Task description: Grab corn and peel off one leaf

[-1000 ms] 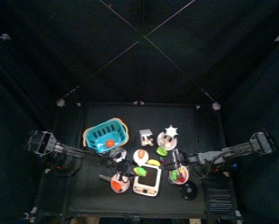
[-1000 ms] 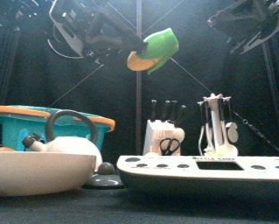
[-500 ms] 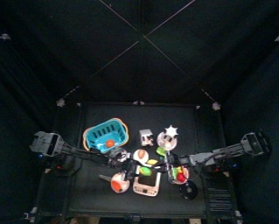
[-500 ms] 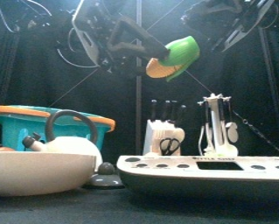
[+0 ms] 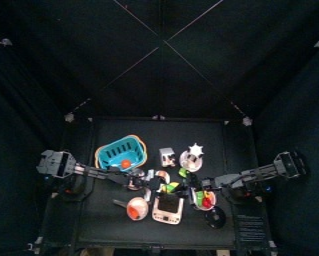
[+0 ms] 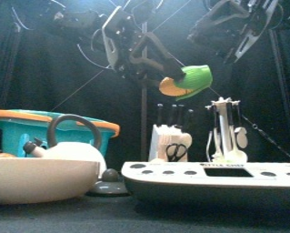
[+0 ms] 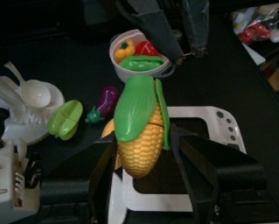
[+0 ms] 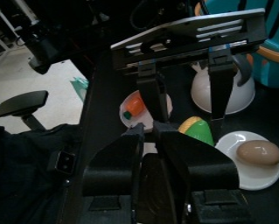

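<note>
Between the jaws of our left tool (image 7: 148,171) we grasp the corn (image 7: 142,131) aloft, and our half-released right tool (image 8: 165,157) is clear of its leaf.

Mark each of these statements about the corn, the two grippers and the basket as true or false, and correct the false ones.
1. The left gripper holds the yellow toy corn cob with green leaves in the air above the table. True.
2. The right gripper is shut on a leaf of the cob. False: its jaws stand open near the cob's tip, with no leaf between them.
3. A long green leaf lies along the cob's yellow body. True.
4. The cob lies inside the blue plastic basket with an orange rim. False: it hangs high in the air, to the right of the basket in the front view.
</note>
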{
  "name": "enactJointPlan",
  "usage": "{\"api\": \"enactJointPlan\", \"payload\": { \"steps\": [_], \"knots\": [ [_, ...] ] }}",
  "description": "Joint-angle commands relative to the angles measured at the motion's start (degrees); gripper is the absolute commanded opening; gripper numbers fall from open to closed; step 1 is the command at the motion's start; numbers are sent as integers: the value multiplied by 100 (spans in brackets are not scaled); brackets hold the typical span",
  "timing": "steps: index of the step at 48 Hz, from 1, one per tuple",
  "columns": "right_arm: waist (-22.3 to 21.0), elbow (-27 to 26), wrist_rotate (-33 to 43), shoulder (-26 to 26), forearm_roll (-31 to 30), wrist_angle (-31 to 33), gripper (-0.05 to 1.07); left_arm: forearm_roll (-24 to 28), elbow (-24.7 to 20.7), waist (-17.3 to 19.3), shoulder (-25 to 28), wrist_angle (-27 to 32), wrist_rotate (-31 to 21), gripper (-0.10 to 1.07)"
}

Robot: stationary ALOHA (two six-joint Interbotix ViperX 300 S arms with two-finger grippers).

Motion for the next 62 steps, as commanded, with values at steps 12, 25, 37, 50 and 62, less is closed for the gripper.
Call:
{"api": "enactJointPlan", "payload": {
  "steps": [12, 25, 37, 50, 62],
  "knots": [
    [-396, -26, 0, -26, 44, 185, 73, -9, -325, 44, 18, 316, 0, 69],
    [-606, -44, 0, 141, 53, 501, 77, 9, -334, 53, 35, 316, 0, 56],
    [-677, -167, 9, 220, 62, 747, 77, -9, -352, 70, 70, 316, -9, 55],
    [-677, -352, 0, 510, 26, 984, 77, -9, -422, 97, 132, 316, 0, 55],
    [-686, -387, 0, 624, 26, 1002, 77, -9, -422, 114, 158, 316, 0, 55]
  ]
}}
